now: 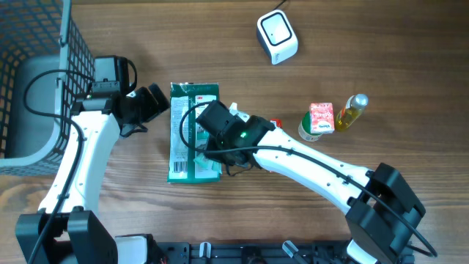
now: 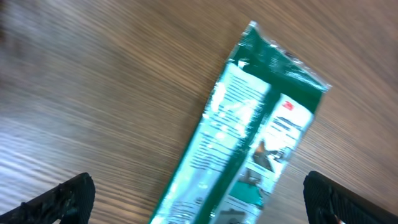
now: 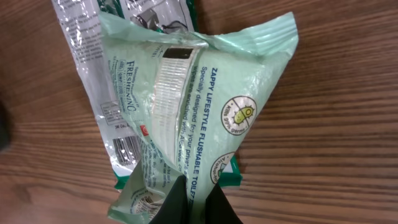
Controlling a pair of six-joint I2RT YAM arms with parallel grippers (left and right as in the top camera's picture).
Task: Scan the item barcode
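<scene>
1. The right gripper (image 3: 189, 205) is closed tight on a pale green wipes pack (image 3: 205, 93). Its two dark fingers meet with only the film between them.
2. The wipes pack fans up and away from that pinch. Its print reads "Zappy Lifestyle flushable toilet wipes", and a label strip runs down its middle. I cannot tell whether it hangs free or rests on what lies below.
3. Under and behind it lies a flat green packet (image 1: 192, 99) with its silver printed back showing. A barcode (image 3: 124, 149) sits on that back, just left of the wipes pack's lower edge.
4. Both packs are near the middle of the wooden table (image 1: 366, 44), with the right arm reaching in from the lower right.
5. The left gripper (image 1: 154, 101) hovers just left of the green packet's top end. Its jaws are spread wide and hold nothing, with black fingertips (image 2: 68, 196) at either lower corner of its own view.
6. The white barcode scanner (image 1: 277, 37) stands well apart, toward the far edge.
7. To the right are a small pink carton (image 1: 321, 117), a green-lidded jar (image 1: 309, 132) touching it, and a yellow oil bottle (image 1: 352, 111) beside it.
8. A wire basket (image 1: 73, 44) fills the far left corner.
</scene>
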